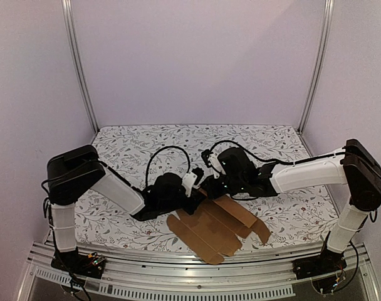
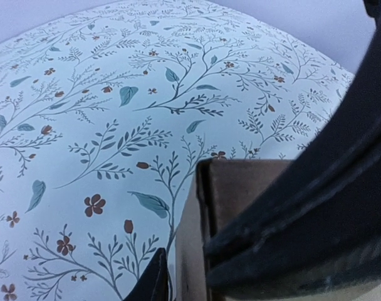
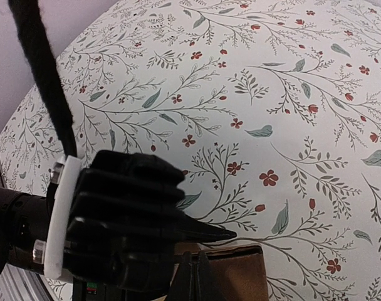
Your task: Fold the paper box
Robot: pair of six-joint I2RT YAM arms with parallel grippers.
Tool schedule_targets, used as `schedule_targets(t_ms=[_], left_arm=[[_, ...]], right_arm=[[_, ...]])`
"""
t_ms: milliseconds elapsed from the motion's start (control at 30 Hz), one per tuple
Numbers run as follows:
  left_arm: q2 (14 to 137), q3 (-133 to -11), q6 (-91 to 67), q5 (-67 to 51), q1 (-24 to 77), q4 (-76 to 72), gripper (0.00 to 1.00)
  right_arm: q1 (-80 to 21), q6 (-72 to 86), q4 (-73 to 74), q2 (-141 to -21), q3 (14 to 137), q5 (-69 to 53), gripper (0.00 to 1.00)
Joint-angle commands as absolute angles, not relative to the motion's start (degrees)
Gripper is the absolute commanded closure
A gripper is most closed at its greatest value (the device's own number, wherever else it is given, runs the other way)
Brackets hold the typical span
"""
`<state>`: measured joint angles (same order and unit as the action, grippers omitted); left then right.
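The paper box (image 1: 219, 229) is a brown die-cut sheet lying mostly flat at the near middle of the table, with its far-left end raised. Both grippers meet at that raised end. My left gripper (image 1: 195, 192) straddles an upright flap (image 2: 240, 182); its thin fingertip (image 2: 156, 276) stands a sliver apart from the cardboard, so the jaws are narrowly open. My right gripper (image 3: 197, 273) has its fingers pressed together right in front of the brown flap (image 3: 244, 276). Whether cardboard is pinched between them is hidden.
A floral cloth (image 1: 178, 144) covers the table. The left gripper's black body (image 3: 121, 213) fills the near left of the right wrist view, close to my right fingers. Metal posts (image 1: 81, 63) and white walls enclose the table.
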<state>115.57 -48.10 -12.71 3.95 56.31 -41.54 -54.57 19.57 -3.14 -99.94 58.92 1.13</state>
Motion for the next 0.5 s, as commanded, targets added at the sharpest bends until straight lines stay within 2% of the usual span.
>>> schedule_targets(t_ms=[0,333,367,433,467], left_arm=[[117.6,-48.3,-14.5,5.6,56.6,-46.4,0.78],[121.4,-49.3,-15.7,6.4,57.0,-54.1,0.79],[121.7,-49.5,-15.8,6.3,57.0,-54.8,0.82],[122.5,-49.9,-15.7,6.0,57.0,-55.7,0.97],[122.6,-50.2,-15.7,5.8,57.0,-55.7,1.00]], right_arm=[[-54.4,20.3,-2.7,-100.9,58.6,0.7,1.00],[-54.4,20.3,-2.7,-100.9,58.5,-0.8,1.00],[-54.4,20.3,-2.6,-100.9,58.5,-1.2,1.00],[-54.4,20.5,-2.6,-100.9,58.5,-1.5,1.00],[-54.3,20.5,-2.5,-100.9,58.5,-1.5,1.00]])
